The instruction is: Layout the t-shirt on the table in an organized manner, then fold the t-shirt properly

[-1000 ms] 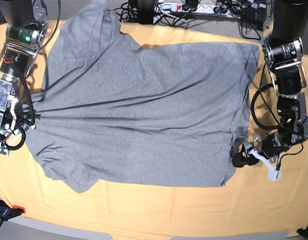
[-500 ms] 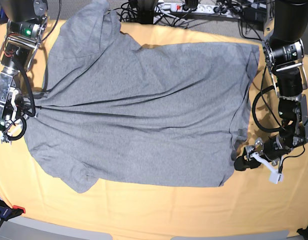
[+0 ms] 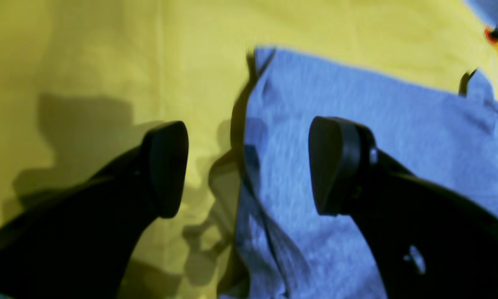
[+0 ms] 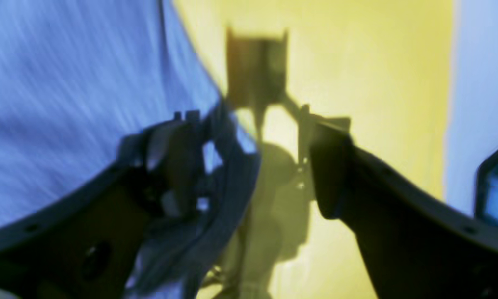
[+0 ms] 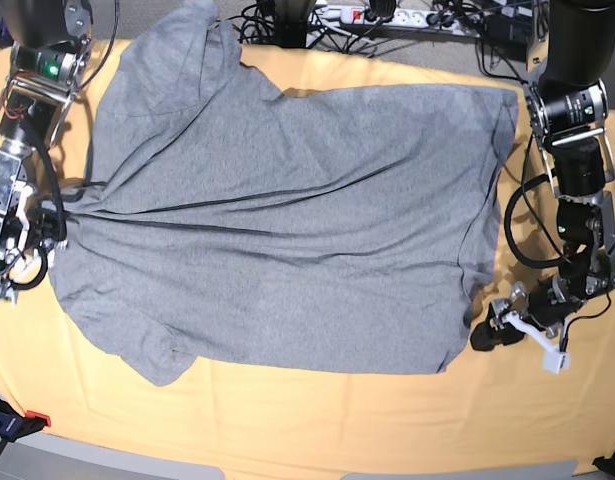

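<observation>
On my base view, the right gripper (image 5: 17, 262) sits at the far left edge of the table (image 5: 317, 410), right beside the t-shirt (image 5: 287, 230) where a long crease runs out from that edge across the cloth. My right wrist view is blurred, but I can make out its two fingers standing apart, with yellow tablecloth between them and a bunched bit of grey fabric lying against the inner face of the left finger (image 4: 182, 166) — I cannot tell whether the cloth is merely draped there or caught on it.

The t-shirt lies spread flat on the table, plain grey side up, its hem toward the right of the base view and one sleeve (image 5: 137, 345) pointing to the near edge. The other sleeve reaches up past the far edge, toward a tangle of cables (image 5: 287, 25) and a power strip (image 5: 407, 15).

At the right, the left gripper (image 5: 492, 330) hovers beside the shirt's near hem corner. In my left wrist view its jaws are spread wide — one fingertip (image 3: 166, 166) over bare yellow cloth, the other over grey fabric, the shirt's edge running between them, nothing clamped.
</observation>
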You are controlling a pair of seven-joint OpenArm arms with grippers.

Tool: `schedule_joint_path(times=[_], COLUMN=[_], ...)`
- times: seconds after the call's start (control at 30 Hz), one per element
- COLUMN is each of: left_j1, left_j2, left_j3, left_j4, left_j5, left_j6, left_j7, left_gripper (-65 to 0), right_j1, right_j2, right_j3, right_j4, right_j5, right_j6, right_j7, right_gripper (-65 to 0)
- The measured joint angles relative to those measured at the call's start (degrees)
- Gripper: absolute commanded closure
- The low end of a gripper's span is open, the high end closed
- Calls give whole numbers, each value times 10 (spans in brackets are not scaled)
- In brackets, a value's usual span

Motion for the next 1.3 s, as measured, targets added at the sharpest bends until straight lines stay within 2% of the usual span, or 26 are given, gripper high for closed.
schedule_joint_path(times=[0.1, 0.33, 0.53, 0.57, 0.63, 0.83, 0.93, 1.17, 1.2, 1.3], left_j1=[-6, -20, -18, -19, -19, -12, -10, -21, -22, -21], left_j2=[0, 25, 74, 79, 87, 93, 93, 89, 88, 87], left_j3=[0, -1, 0, 0, 0, 0, 0, -3, -3, -3], left_j4=[0, 0, 0, 0, -1, -15, -44, -106, -109, -111], left_j5=[1, 105, 165, 174, 190, 235, 230, 215, 205, 160], left_j6=[1, 100, 103, 109, 145, 182, 174, 112, 97, 23], left_j7=[-16, -86, -87, -90, -100, -115, -134, -176, -172, -132], left_gripper=[-461, -467, -467, -467, -467, -467, -467, -467, -467, -467], right_j1=[16, 24, 22, 21, 21, 12, 13, 13, 13, 13], right_j2=[9, 15, 15, 15, 15, 15, 15, 15, 15, 15], right_j3=[0, 0, 0, 0, 0, 0, 0, 0, 0, 0], right_j4=[0, 0, 0, 0, 0, 0, 0, 0, 0, 0], right_j5=[-5, -4, 0, 0, 0, 0, 0, 0, 0, 0], right_j6=[-3, -2, 2, 2, 2, 2, 2, 2, 2, 0], right_j7=[13, 17, 17, 17, 17, 15, 15, 15, 15, 15], right_gripper=[-454, -454, -454, -454, -454, -454, -454, -454, -454, -454])
